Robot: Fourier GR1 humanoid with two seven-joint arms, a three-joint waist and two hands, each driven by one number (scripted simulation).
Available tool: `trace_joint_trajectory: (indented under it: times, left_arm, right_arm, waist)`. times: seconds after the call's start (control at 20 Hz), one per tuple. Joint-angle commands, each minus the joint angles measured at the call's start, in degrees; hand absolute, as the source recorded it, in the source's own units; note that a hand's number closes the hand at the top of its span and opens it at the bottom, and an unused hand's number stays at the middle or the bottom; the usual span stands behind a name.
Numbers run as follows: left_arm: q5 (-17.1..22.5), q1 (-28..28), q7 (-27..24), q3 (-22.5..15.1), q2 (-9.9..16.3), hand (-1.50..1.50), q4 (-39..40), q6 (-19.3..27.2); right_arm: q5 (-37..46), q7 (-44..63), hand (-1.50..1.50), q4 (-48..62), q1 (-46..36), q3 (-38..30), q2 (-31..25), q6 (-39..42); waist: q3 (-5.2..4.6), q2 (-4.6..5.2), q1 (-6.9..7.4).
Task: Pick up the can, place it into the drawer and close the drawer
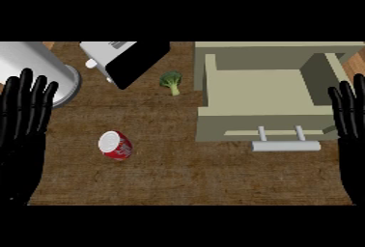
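A red can [117, 145] with a white top stands on the brown counter, left of centre. The beige drawer [214, 91] is pulled open at the upper right, its inside bare, with a pale bar handle [287, 145] on its front. My left hand [22, 120] rests open at the left edge, fingers up, well left of the can. At the right edge my right hand [350, 120] rests open, fingers up, just right of the drawer's front. Neither hand touches anything.
A broccoli floret [171, 81] lies left of the drawer. A toaster-like white and black appliance [125, 58] sits at the top centre. A large silver round vessel [39, 67] stands at the top left, close behind my left hand.
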Motion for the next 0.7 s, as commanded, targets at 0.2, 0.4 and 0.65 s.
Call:
trace_joint_trajectory:
  times: [0.2, 0.4, 0.65]
  left_arm:
    - [9.36, 9.22, -3.23, 6.44, 3.29, -1.5, -3.37, -8.33]
    - [5.47, 13.62, 11.66, 3.69, -1.41, -1.5, -0.12, 0.64]
    - [7.54, 15.32, 15.5, 6.27, -0.63, -1.5, -3.53, 0.08]
  right_arm:
    - [-1.86, -3.71, -1.5, 0.17, 2.76, -0.41, 0.22, 2.51]
    - [-0.3, 7.89, -1.5, 3.35, 4.31, -2.2, 1.56, -2.8]
    - [-1.25, 10.95, -1.5, 0.96, 4.5, -2.75, 0.44, -1.91]
  waist:
    - [-0.26, -1.3, 0.67]
    - [-0.21, -1.23, 0.94]
    - [-0.25, -1.29, 0.53]
